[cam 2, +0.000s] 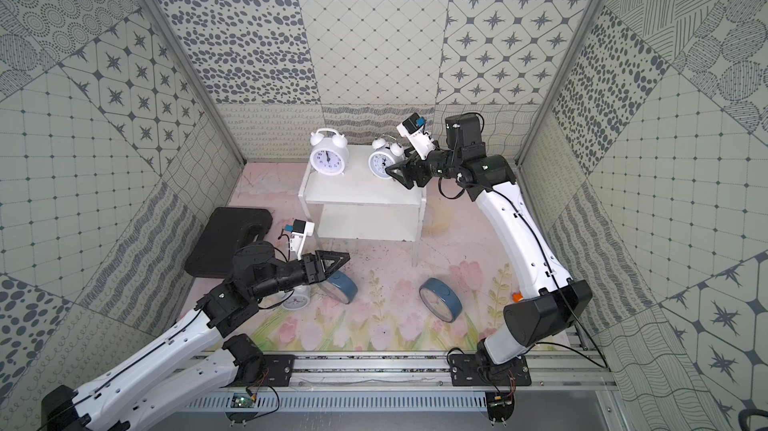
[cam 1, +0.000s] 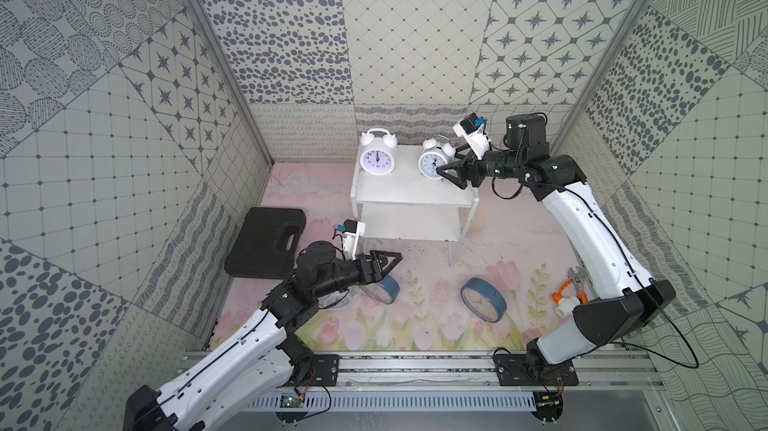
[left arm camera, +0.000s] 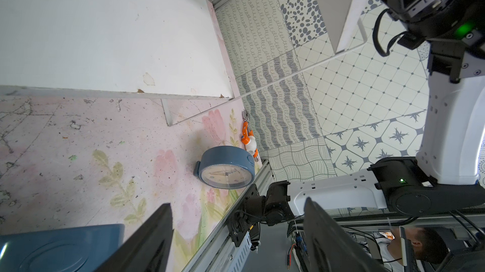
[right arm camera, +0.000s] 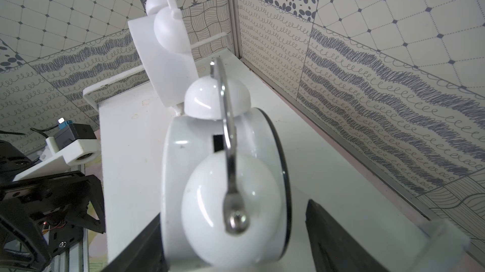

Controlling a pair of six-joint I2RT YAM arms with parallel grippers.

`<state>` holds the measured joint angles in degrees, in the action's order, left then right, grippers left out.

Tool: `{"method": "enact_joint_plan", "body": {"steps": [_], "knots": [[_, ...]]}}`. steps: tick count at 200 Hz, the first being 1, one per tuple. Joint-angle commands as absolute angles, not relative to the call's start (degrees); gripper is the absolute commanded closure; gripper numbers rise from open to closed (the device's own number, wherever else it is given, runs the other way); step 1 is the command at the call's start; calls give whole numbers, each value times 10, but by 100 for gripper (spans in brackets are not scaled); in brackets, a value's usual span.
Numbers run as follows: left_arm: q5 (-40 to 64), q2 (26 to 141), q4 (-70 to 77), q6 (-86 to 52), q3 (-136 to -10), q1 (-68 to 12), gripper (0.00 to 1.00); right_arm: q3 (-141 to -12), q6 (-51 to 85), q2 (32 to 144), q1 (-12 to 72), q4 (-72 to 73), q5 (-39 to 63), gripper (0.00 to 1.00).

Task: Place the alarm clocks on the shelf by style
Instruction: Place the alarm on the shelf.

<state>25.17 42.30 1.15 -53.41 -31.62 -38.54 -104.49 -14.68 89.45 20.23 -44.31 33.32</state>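
On the top tier of the shelf [cam 1: 399,192], a white twin-bell clock [cam 1: 433,162] stands upright between the parted jaws of my right gripper [cam 1: 449,165]. It looks light and slippery; I'd grip its flat front and back, not the bells [cam 1: 448,149]. My left gripper [cam 1: 392,264] hangs open over a blue clock [cam 1: 386,288] on the mat [cam 1: 415,316].

Left arm [cam 1: 249,362], right arm [cam 1: 582,221]: white shells with small screw holes, black joints. Thin black cables [cam 1: 611,237] along the links, looping loose near bases. Left end effector [left arm camera: 237,202], right end effector [right arm camera: 233,207]: black, triangular fingers. White wrist camera mounts [cam 1: 473,140], black-and-blue modules on top. Green LED [left arm camera: 463,28] on joint. Black base plates [cam 1: 536,368], red-black wires beside.
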Motion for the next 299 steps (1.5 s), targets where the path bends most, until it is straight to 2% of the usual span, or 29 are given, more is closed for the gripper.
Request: {"method": "enact_joint_plan", "body": {"steps": [1,61,173,231,251,299], "knots": [[261,425,49,-519,-321,-385,19,-1034,-155,871,204,-428,306,18],[261,420,44,-516,-321,-384,19,-1028,-150,860,198,-424,279,16],[253,411,27,-512,-319,-385,19,-1028,-119,838,194,-411,290,16],[236,391,-30,-478,-348,-385,16,-1030,-25,778,198,-404,182,16],[215,385,-76,-462,-367,-385,16,-1007,-20,745,238,-423,147,18],[152,378,-166,-459,-400,-385,18,-905,22,642,416,-465,32,19]]}}
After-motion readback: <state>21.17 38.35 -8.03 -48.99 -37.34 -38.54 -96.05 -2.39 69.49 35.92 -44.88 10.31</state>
